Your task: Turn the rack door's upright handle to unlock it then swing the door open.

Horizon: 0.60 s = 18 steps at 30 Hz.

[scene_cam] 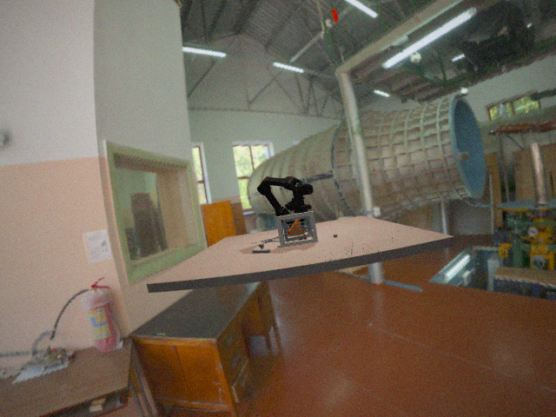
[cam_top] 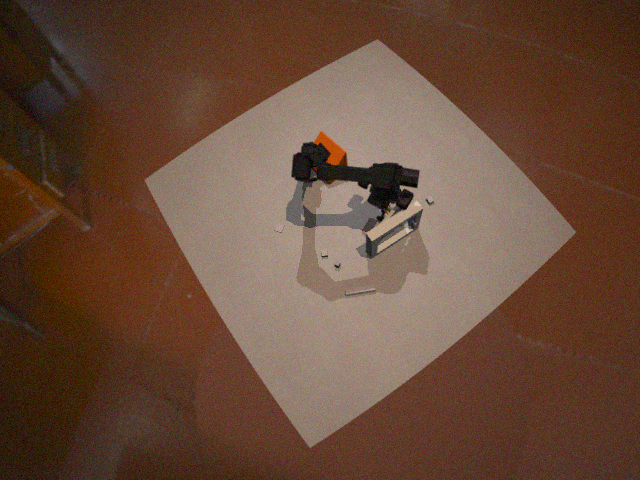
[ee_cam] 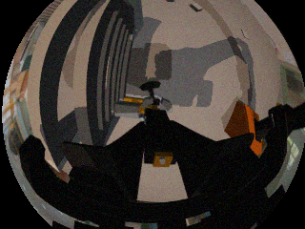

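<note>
The grey rack frame (cam_top: 393,224) (scene_cam: 313,228) (ee_cam: 50,86) stands on the table (cam_top: 320,387). The slatted door (ee_cam: 92,86) shows beside it in the wrist view, with a strip of light table visible between them, so it appears partly open; the exact angle cannot be told. My gripper (cam_top: 384,212) (ee_cam: 156,125) is shut on the handle (ee_cam: 151,88), whose dark top pokes out beyond the fingertips. An orange piece beside the handle points toward the door. My fingers hide most of the handle, so its exact turn is unclear. In the exterior view, the fingers are hidden behind the frame.
An orange block (cam_top: 330,149) (ee_cam: 240,121) stands by the arm's base. Small pieces (cam_top: 324,253) (cam_top: 337,265) and a thin bar (cam_top: 360,291) lie on the near side of the frame. Another small piece (cam_top: 430,200) lies just beyond the frame's right end.
</note>
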### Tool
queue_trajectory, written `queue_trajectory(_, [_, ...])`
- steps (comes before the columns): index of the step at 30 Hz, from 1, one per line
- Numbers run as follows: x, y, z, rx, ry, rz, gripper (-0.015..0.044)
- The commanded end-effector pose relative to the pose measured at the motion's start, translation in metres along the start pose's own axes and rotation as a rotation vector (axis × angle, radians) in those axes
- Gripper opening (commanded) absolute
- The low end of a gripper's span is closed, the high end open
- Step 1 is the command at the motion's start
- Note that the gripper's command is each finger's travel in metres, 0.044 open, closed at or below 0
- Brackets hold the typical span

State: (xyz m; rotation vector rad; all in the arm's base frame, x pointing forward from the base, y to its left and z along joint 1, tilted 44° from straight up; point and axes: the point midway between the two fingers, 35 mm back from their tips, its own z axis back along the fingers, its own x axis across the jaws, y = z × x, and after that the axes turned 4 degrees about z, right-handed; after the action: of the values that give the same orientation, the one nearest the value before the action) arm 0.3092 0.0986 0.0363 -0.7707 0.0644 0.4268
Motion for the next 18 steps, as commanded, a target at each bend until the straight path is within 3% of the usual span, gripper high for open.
queue_trajectory(1, [-0.009, -0.002, 0.0, 0.001, 0.0, 0.082, 0.0011])
queue_trajectory(18, [-0.049, -0.016, -0.001, 0.0, 0.002, 0.399, 0.0011])
